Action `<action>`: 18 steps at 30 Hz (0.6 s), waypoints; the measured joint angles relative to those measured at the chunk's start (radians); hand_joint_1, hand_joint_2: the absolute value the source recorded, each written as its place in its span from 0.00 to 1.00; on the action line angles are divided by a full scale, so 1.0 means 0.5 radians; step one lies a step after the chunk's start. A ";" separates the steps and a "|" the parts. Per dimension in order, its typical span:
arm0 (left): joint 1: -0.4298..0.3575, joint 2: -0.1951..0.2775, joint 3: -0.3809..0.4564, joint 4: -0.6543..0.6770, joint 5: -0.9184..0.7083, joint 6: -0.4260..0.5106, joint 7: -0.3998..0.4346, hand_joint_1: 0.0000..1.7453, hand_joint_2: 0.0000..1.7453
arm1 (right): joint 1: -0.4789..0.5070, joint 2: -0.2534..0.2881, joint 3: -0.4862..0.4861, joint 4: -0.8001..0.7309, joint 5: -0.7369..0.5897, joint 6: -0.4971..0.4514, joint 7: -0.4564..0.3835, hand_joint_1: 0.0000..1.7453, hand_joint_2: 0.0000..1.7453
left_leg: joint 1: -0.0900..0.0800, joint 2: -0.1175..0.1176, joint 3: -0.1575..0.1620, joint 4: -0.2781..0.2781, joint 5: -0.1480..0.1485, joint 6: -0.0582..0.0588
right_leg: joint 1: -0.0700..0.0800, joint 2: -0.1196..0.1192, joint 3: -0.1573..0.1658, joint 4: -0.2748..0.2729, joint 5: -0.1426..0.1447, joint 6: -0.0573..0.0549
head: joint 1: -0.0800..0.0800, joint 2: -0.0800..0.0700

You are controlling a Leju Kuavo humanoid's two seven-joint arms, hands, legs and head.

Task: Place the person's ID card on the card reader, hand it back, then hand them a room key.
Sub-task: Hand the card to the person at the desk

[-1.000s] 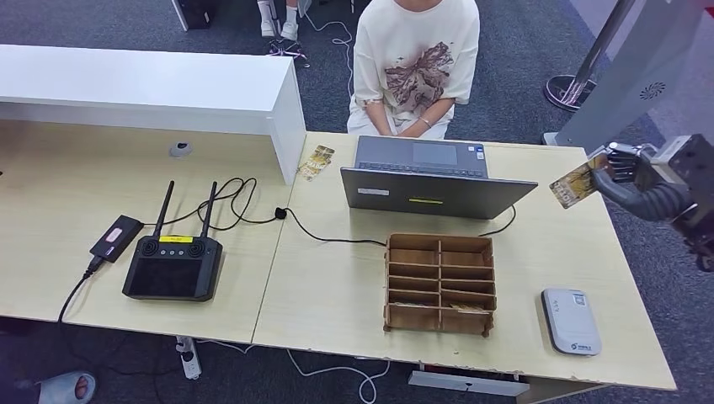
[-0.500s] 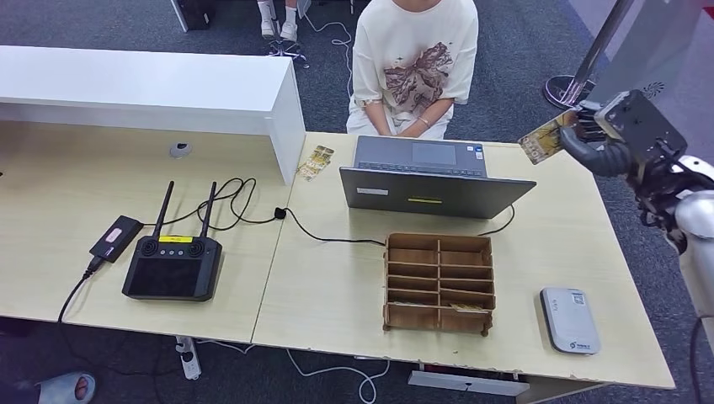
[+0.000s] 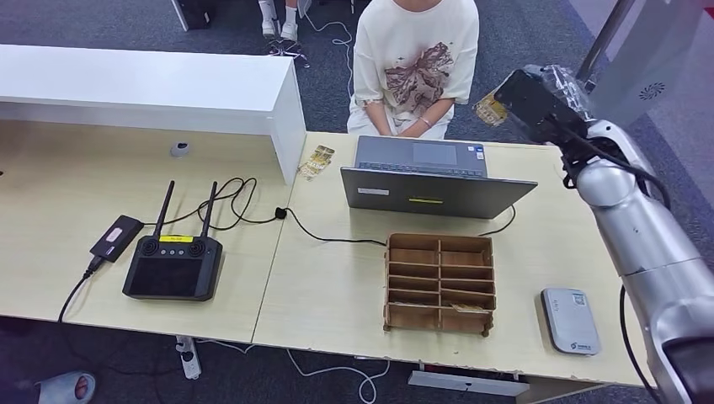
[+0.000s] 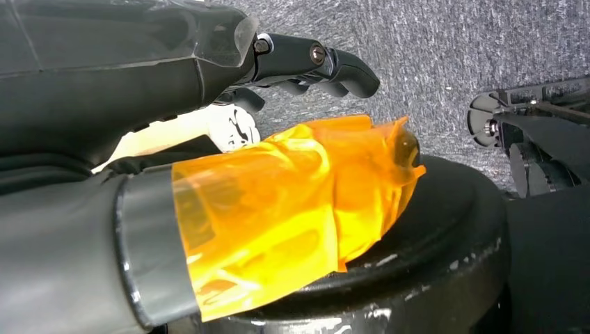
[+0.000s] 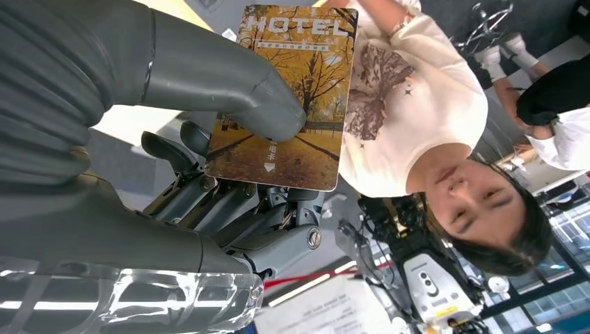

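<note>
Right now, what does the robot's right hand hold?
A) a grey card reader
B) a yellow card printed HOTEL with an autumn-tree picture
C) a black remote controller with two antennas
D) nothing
B: in the right wrist view the right hand pinches the yellow HOTEL card between thumb and fingers, held up toward the seated person.

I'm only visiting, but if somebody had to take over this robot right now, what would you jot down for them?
Right hand pinches a card printed HOTEL, the room key, raised beyond the laptop toward the seated person, whose hands rest in their lap.
Left hand hangs low, holding nothing.
Card reader lies bare at the desk's near right corner.
Another card lies by the white counter.
Left: the person takes the key.
</note>
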 joint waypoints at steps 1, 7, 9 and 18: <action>0.000 -0.002 0.000 0.000 -0.001 0.002 0.001 0.00 0.00 | -0.012 0.023 0.007 0.014 0.043 -0.016 0.005 1.00 1.00 | 0.000 0.000 0.000 0.000 0.000 0.000 | 0.000 0.000 0.000 0.000 0.000 0.000 | 0.000 0.000; -0.001 -0.007 0.000 0.000 -0.035 0.004 0.005 0.00 0.00 | -0.058 0.152 0.044 0.088 0.322 -0.128 0.055 1.00 1.00 | 0.000 0.000 0.000 0.000 0.000 0.000 | 0.000 0.000 0.000 0.000 0.000 0.000 | 0.000 0.000; -0.001 -0.010 0.000 0.000 -0.049 0.001 0.008 0.00 0.00 | -0.074 0.188 0.064 0.105 0.466 -0.188 0.091 1.00 1.00 | 0.000 0.000 0.000 0.000 0.000 0.000 | 0.000 0.000 0.000 0.000 0.000 0.000 | 0.000 0.000; -0.002 -0.013 0.000 0.000 -0.091 0.001 0.020 0.00 0.00 | -0.113 0.278 0.175 0.166 1.066 -0.384 0.225 1.00 1.00 | 0.000 0.000 0.000 0.000 0.000 0.000 | 0.000 0.000 0.000 0.000 0.000 0.000 | 0.000 0.000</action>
